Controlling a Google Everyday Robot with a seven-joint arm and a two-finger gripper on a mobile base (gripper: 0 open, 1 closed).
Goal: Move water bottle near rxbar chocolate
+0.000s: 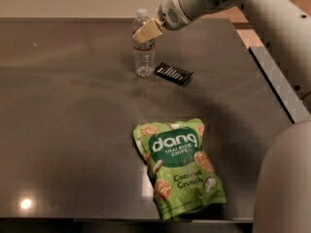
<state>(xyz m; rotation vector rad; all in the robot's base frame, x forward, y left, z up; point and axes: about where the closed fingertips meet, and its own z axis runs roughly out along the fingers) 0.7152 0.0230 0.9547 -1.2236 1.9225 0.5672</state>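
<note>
A dark tabletop (68, 130) is seen, with the robot arm (272, 13) reaching in from the upper right. A green "dang" chip bag (180, 166) lies flat near the front edge. The water bottle (145, 57) stands upright towards the back, with the rxbar chocolate (173, 73) lying flat just beside it on its right. The gripper (147, 31) is placed at the bottle's shoulder, overlapping its upper right side below the white cap. The bottle is gripped.

Green chip bag (179, 166) flat on the dark table (63, 106), near its front edge; seemingly sealed
</note>
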